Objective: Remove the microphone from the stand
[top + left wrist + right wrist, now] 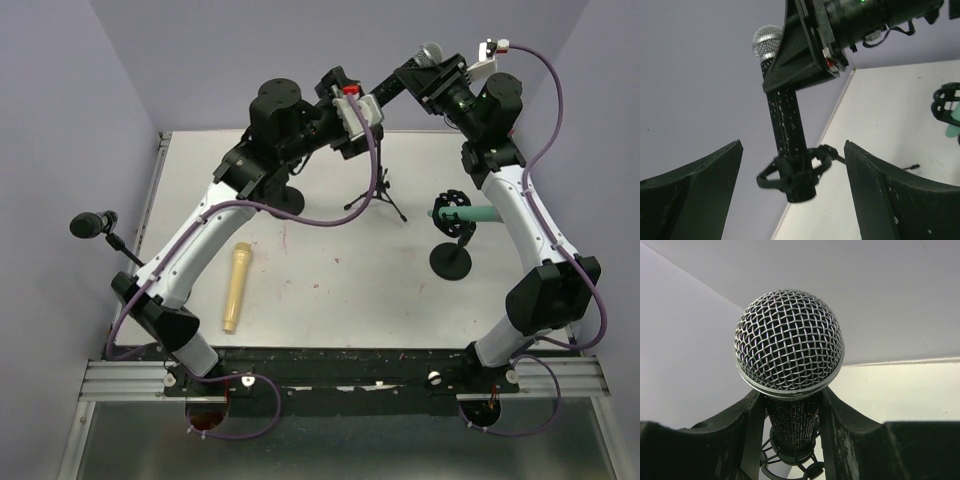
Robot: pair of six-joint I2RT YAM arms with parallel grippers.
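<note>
At the far left edge of the white surface (330,290), a small black microphone on a thin black arm (95,224) is seen. Nearer the middle, a cream-coloured cylindrical microphone (236,287) lies flat.

Further right, the left arm's fingers (700,185) are spread wide and released. They flank, without touching, the black spider-shaped cradle (795,175), which apparently belongs to the black tripod stand (375,200). Seated in that cradle is the lower end of the black-bodied microphone with the silver mesh head (789,340), held high over the far middle of the surface and not yet out. Just below the mesh head, its body is clenched by the right arm's fingers (840,435).

The step in hand is judged to be the draw-out. The microphone should be pulled straight along its own axis, away from the cradle, so that the ring is not dragged sideways and the light tripod is not tipped. Steadying of the cradle by the left fingers may be needed.

At the right, a second black cradle on a round-based stand (452,255) is filled by a pale green microphone (470,214).
</note>
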